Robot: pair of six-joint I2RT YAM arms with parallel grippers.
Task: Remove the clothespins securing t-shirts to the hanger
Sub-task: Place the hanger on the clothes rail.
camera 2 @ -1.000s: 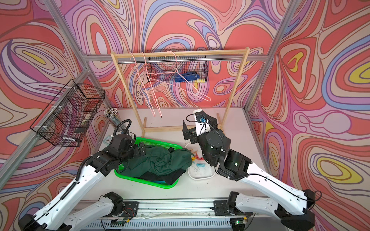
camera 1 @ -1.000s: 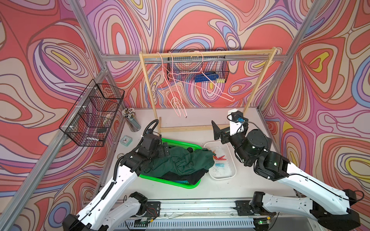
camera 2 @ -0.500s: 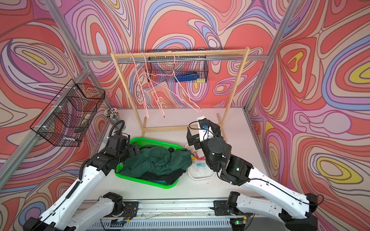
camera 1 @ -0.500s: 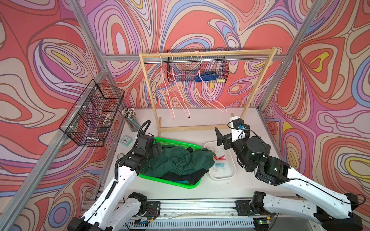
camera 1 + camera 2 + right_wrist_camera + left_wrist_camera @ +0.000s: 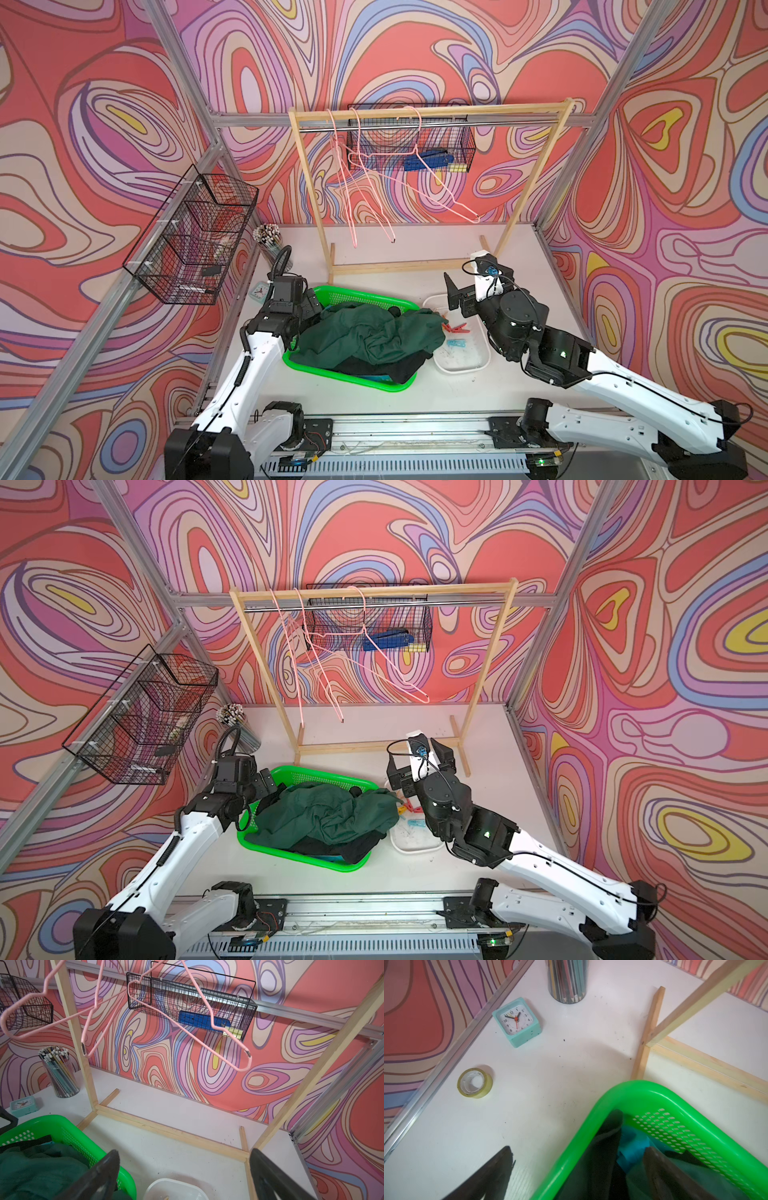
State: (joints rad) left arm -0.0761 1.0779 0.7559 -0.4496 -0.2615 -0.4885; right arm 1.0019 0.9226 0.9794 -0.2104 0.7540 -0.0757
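Observation:
Several red clothespins point(image 5: 456, 328) and a light blue one point(image 5: 457, 343) lie in a white tray point(image 5: 482, 362). The t-shirts are piled in a green basket point(image 5: 376, 385): dark green point(image 5: 370, 332) on top, black point(image 5: 388, 368) beneath, a bit of turquoise point(image 5: 631, 1147) showing. Three bare pink wire hangers point(image 5: 361, 178) hang on the rail. My left gripper point(image 5: 578, 1149) is open, its fingers straddling the basket's left rim. Over the tray's far edge my right gripper point(image 5: 184, 1152) is open and holds nothing.
A wooden rack point(image 5: 428, 111) stands at the back, its base bars on the table. Wire baskets hang on the back wall point(image 5: 453, 145) and the left wall point(image 5: 195, 241). A pencil cup point(image 5: 270, 241), a small clock point(image 5: 517, 1022) and a tape roll point(image 5: 475, 1082) sit at the left.
The right arm has lowered from the rack toward the tray. The left arm has drawn back toward the basket's left end. The pink hangers have swung to a different hang.

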